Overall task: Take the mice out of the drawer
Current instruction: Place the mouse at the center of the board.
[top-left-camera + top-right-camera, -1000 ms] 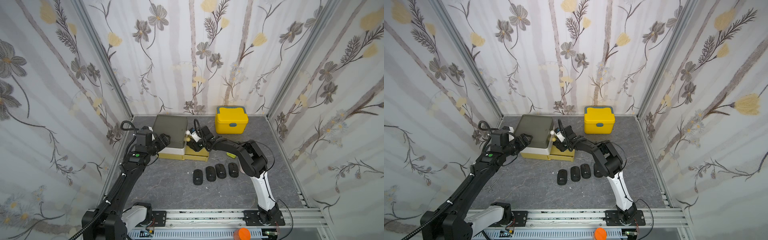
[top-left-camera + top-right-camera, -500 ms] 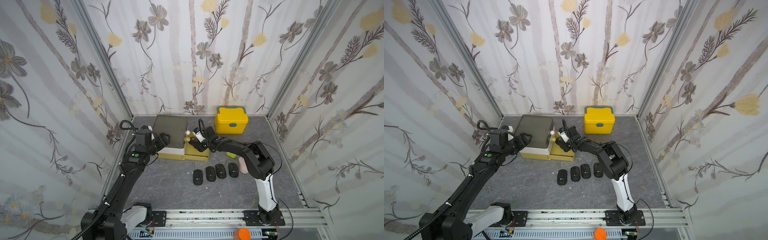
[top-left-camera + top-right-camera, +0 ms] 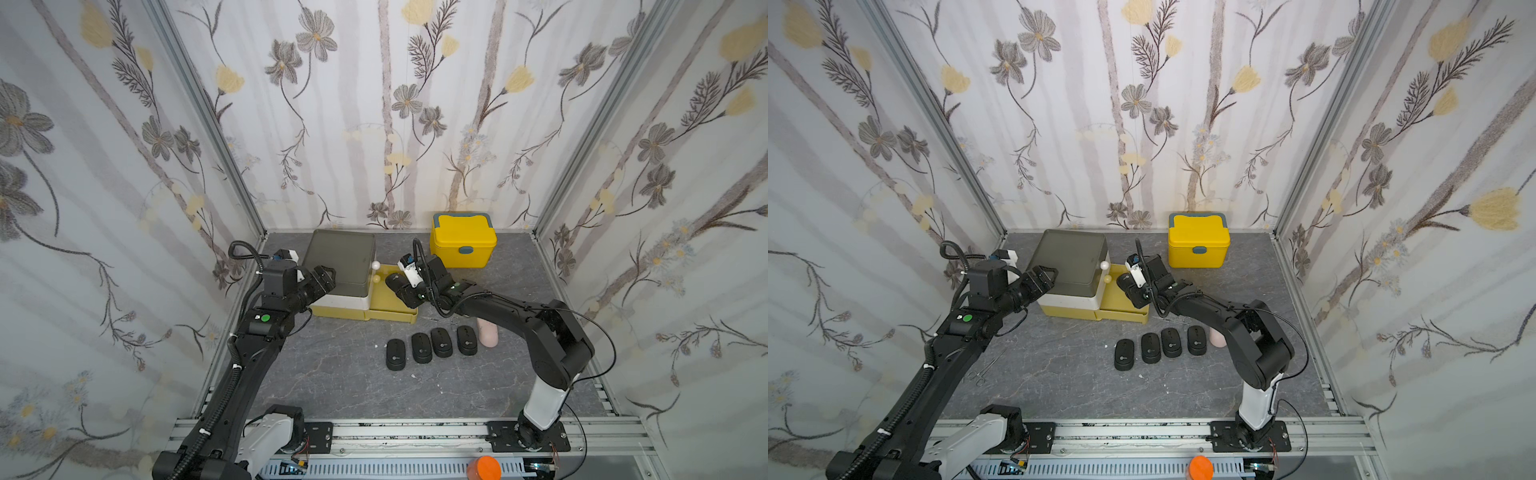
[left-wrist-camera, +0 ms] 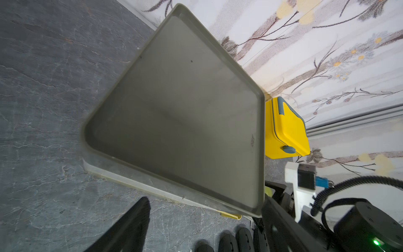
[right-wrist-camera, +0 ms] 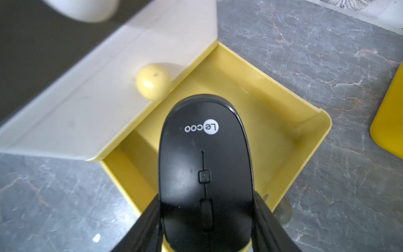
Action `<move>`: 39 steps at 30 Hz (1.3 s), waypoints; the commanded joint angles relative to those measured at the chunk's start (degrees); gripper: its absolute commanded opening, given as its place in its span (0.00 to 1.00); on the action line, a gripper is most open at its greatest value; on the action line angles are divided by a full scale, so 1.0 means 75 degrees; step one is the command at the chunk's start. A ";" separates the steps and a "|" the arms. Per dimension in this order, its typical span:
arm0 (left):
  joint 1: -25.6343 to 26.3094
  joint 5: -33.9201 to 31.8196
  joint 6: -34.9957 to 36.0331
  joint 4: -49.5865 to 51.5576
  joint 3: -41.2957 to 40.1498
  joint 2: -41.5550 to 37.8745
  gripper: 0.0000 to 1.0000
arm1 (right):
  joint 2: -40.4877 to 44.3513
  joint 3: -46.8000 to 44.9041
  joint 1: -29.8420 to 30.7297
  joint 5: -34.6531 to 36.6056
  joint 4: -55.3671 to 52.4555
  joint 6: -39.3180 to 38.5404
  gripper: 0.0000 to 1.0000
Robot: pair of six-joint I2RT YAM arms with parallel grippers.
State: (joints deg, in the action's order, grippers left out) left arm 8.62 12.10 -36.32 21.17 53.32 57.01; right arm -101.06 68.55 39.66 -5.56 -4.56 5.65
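- Right end effector: pinching a black mouse by its long sides, above the open yellow drawer. The mouse is the rounder oval kind with a pale logo at one end.
- Change: a second ago this end effector sat closer to the cabinet face, and the arm hid the pink mouse. It has now drawn back toward the drawer's outer end, and the pink mouse shows.
- Drawer: the floor shows bare yellow where visible in the right wrist view. The part under the held mouse is hidden.
- Mice already out: four slim black mice in a row on the surface, with the pink one just beside the row's end.
- Left end effector: spread, at the corner of the grey-topped cabinet. Contact cannot be told.
- Other: yellow lidded box near the back wall, apart from the work.
- Reading: five mice are out and the sixth is lifted, so this looks like the last removal. What likely remains is carrying it clear of the drawer wall and setting it down near the row.
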 commanded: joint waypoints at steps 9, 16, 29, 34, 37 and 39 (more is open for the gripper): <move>-0.0014 -0.0348 0.0610 0.1325 0.0168 -0.0956 0.84 | 0.1890 -0.1745 0.1452 -0.0092 -0.0174 0.0299 0.52; -0.0013 -0.0315 0.0696 0.1986 0.0059 -0.1491 0.84 | 0.1459 -0.1986 0.2579 -0.0614 0.0341 -0.0002 0.53; -0.0013 -0.0323 0.0620 0.2963 -0.0491 -0.2391 0.85 | -0.0756 -0.0710 0.2987 -0.1168 0.0315 -0.0910 0.53; -0.0013 -0.0242 0.0455 0.3025 -0.0957 -0.2578 0.84 | -0.1124 -0.0504 0.2997 -0.1254 0.0283 -0.1081 0.54; -0.0013 -0.0142 0.0325 0.2885 -0.1297 -0.2677 0.84 | -0.1250 -0.0446 0.2997 -0.1174 0.0233 -0.1125 0.57; -0.0013 0.0007 0.0241 0.2715 -0.1581 -0.2664 0.84 | -0.1313 -0.0456 0.2995 -0.1100 0.0233 -0.1169 0.59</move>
State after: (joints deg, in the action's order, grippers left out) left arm 8.51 10.81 -33.19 42.96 43.22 36.88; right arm -110.34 64.71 62.08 -13.80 -3.73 -1.58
